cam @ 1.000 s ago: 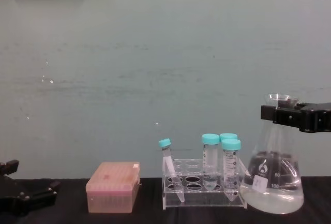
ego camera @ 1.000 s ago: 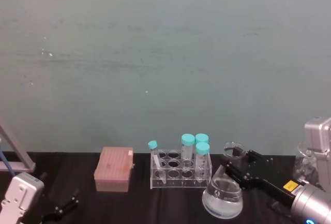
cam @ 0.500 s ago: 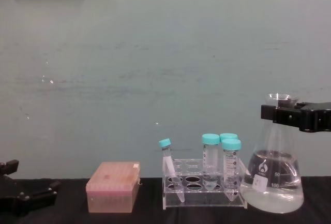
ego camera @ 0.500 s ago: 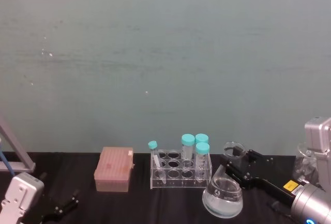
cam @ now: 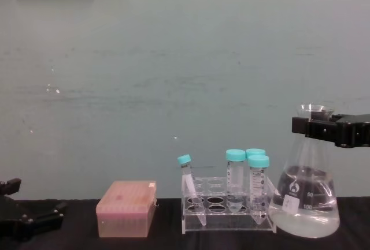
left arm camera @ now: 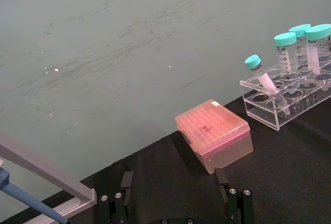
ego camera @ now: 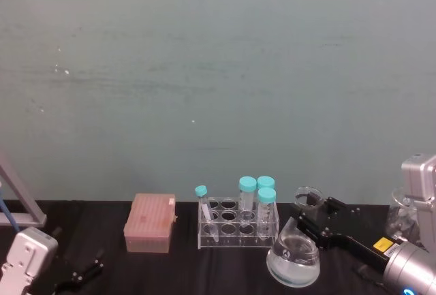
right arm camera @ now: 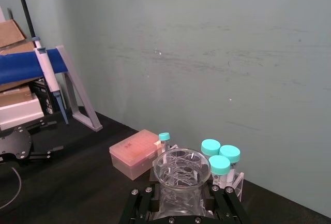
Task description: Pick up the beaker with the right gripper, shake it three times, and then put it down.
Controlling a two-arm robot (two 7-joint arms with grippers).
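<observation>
While left tool (left arm camera: 174,177) idles open, right tool (ego camera: 308,221) clamps beaker (cam: 304,204) neck (clear liquid (cam: 303,218) inside).

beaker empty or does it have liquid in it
Partly full: clear liquid sits in the wide base of the beaker, its surface well below the neck that the right end effector grips.

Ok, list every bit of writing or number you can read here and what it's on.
"50": printed on the beaker, chest view.
"100": also on the beaker's side.
Beaker's emblem and white label: too small to read.
Teal-capped tubes: printed scales, too small to read.
Pink box: dark mark on lid, unreadable.
Yellow sticker on the right gripper, clamped at the beaker's neck: unreadable.
</observation>
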